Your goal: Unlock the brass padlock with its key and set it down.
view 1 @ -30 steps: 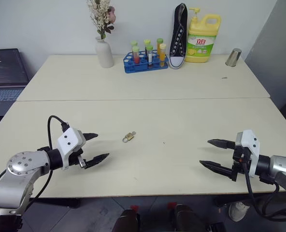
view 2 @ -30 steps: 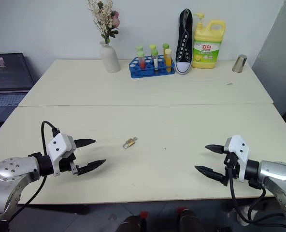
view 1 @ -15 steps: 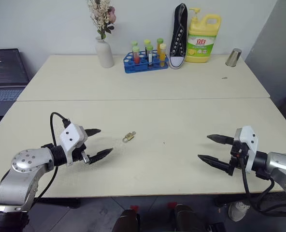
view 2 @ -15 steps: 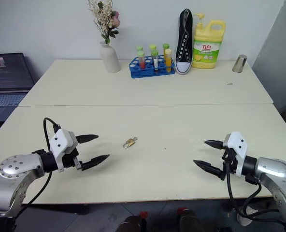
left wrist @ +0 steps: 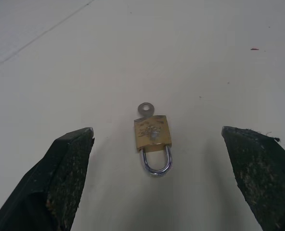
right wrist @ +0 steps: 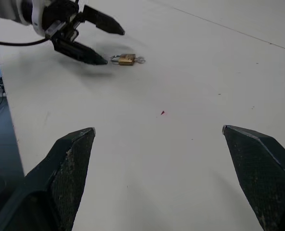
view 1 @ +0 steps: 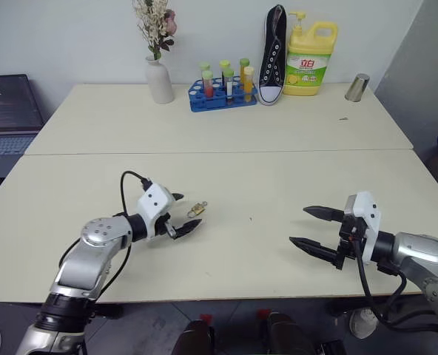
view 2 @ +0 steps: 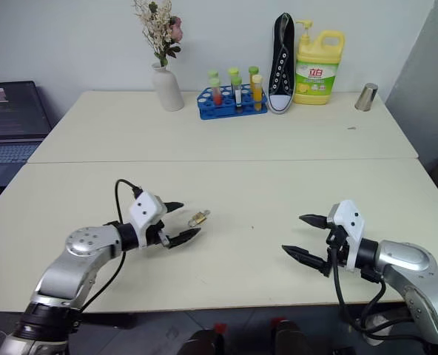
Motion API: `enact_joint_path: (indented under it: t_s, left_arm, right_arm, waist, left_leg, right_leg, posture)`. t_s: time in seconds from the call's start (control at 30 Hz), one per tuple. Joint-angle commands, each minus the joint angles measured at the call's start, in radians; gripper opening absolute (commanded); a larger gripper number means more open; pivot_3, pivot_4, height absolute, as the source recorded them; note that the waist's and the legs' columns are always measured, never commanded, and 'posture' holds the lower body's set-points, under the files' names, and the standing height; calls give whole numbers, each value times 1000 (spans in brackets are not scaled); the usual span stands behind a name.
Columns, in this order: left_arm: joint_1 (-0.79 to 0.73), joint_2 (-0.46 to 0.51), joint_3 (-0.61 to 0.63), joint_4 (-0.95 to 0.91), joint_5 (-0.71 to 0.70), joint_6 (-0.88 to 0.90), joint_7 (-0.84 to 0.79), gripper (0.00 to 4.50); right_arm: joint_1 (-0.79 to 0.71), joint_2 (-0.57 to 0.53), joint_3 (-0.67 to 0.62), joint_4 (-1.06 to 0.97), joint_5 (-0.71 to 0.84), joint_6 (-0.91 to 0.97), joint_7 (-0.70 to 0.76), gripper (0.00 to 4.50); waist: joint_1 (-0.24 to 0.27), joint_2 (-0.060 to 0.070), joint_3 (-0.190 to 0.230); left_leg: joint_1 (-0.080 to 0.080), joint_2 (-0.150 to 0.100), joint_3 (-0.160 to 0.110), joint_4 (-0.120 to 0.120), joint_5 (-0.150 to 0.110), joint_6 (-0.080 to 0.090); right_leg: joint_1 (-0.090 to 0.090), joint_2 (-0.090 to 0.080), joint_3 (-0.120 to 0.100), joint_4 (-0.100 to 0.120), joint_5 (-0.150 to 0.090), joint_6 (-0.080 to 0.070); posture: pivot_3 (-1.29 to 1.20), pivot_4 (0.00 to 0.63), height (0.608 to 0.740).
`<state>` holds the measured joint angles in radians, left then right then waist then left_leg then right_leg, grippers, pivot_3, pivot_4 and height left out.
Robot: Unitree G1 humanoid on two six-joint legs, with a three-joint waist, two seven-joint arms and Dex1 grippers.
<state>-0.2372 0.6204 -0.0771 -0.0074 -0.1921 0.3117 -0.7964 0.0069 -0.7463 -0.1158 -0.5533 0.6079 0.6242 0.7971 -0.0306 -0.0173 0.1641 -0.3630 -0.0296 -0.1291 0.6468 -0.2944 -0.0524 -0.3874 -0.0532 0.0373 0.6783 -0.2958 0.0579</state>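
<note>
The brass padlock (left wrist: 152, 134) lies flat on the cream table (view 1: 278, 185), left of the middle, with its silver shackle (left wrist: 157, 163) closed. The key (left wrist: 145, 109) sticks out of the end of the lock body, showing a small round silvery head. My left gripper (view 2: 191, 217) is open just left of the padlock, low over the table, fingertips reaching to either side of the shackle end without touching it. My right gripper (view 1: 298, 225) stands open and holds nothing, well to the right near the front edge, pointing left toward the padlock (right wrist: 126, 59).
Along the far edge stand a white vase with flowers (view 1: 159, 78), a blue test-tube rack (view 1: 223, 92), a black shoe (view 1: 274, 55), a yellow detergent bottle (view 1: 308, 55) and a metal cup (view 1: 357, 87). A laptop (view 1: 8, 111) sits off the table's left side.
My left gripper has moved right and away from me, down toward the padlock, from well left of it to right beside it. The right gripper has edged left. The padlock has not moved.
</note>
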Motion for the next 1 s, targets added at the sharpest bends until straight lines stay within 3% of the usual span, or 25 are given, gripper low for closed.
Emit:
enact_joint_path:
  t_s: [0.03,0.37,0.47,0.77,1.0]
  left_arm:
    - [-38,-24,-14,49,24,-20,6,4500]
    - [-131,-57,-34,206,52,-13,-4,4500]
    - [-136,-57,-48,209,60,1,-17,3911]
    - [-138,-42,-95,208,90,32,-43,1097]
    - [-111,-31,-111,107,60,-125,-155,966]
  right_arm:
    - [-12,3,6,-55,5,4,-19,4450]
    - [5,10,12,-91,19,12,-29,4450]
    - [-3,13,16,-88,21,12,-32,4500]
    - [-5,21,27,-91,19,8,-34,4500]
    - [7,15,20,-96,13,-1,-31,4500]
  waist:
    - [2,0,0]
    - [3,-1,0]
    - [3,0,-1]
    - [3,1,-2]
    - [2,1,-2]
  left_leg:
    - [0,0,0,0,0,0]
    - [0,-1,-1,1,0,0]
    - [0,-1,-1,1,0,0]
    - [2,-1,-2,2,0,0]
    - [2,-1,-1,1,0,0]
  right_leg:
    - [0,0,0,0,0,0]
    - [1,-1,-1,0,0,0]
    - [1,-1,0,0,0,0]
    - [4,0,-1,1,0,0]
    - [3,0,0,1,0,0]
  posture:
    - [0,150,740]
    - [0,150,740]
    - [0,150,740]
    - [0,150,740]
    - [0,150,740]
